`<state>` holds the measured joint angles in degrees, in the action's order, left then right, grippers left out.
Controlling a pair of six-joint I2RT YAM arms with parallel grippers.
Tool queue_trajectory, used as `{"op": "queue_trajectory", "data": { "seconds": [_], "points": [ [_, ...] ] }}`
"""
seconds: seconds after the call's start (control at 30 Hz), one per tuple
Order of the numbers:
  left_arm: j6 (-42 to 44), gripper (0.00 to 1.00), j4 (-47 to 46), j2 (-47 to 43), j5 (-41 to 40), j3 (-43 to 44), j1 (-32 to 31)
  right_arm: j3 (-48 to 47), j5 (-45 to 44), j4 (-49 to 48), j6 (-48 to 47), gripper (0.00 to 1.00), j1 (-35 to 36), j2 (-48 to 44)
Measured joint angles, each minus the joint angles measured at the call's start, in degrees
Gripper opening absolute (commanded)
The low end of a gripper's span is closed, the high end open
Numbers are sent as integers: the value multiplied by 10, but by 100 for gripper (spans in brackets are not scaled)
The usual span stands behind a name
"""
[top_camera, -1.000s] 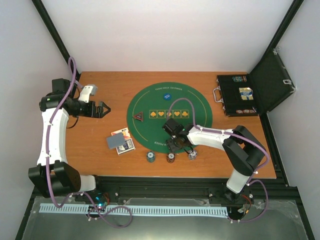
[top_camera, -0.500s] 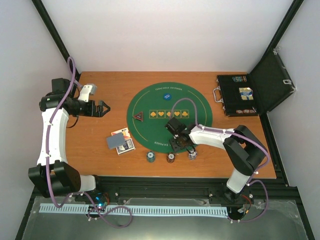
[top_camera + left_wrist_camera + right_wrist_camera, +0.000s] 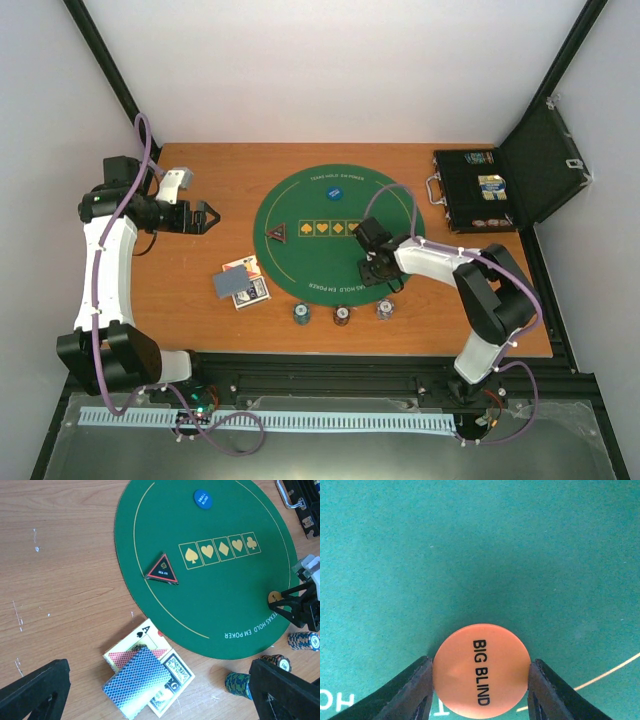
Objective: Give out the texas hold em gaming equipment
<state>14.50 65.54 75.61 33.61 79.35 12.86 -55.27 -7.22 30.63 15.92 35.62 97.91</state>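
Closest to the arm bases, three short stacks of small round stripe-edged poker chips (image 3: 342, 315) stand in a row on the brown wooden table (image 3: 200, 300), just off the near rim of the large round green felt mat (image 3: 300, 215). Left of them lies a loose pile of playing cards (image 3: 240, 284), a blue-grey back on top and an ace of spades face up beneath.

Just beyond the chips, the right gripper (image 3: 378, 272) points down at the mat's near-right part. Its two black fingers (image 3: 410, 690) press against opposite edges of the flat orange disc (image 3: 481, 670) (printed BIG BLIND), clenched on it low over the felt.

Farther in, a dark red-edged triangle marker (image 3: 161, 570) lies on the mat's left part, beside five gold suit boxes. The left gripper (image 3: 208, 217) hangs over bare wood well left of the mat, jaws spread wide and holding nothing. A small round blue disc (image 3: 202, 499) sits near the mat's far rim. At the far right, a black hinged case (image 3: 475, 190) lies open.
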Motion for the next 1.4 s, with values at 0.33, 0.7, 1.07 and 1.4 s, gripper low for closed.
{"op": "queue_trajectory", "data": {
  "seconds": [0.33,0.7,1.07,1.4],
  "points": [
    [0,100,0,0,0,5,0,-24,-15,12,0,52,-29,16],
    [-12,100,4,0,-33,23,0,-73,-60,75,4,79,-9,-9],
    [-13,100,5,-9,-64,4,0,-138,-38,113,60,91,213,-79],
    [-13,100,4,-20,-65,-2,1,-203,6,123,75,90,310,-6]
  ]
}}
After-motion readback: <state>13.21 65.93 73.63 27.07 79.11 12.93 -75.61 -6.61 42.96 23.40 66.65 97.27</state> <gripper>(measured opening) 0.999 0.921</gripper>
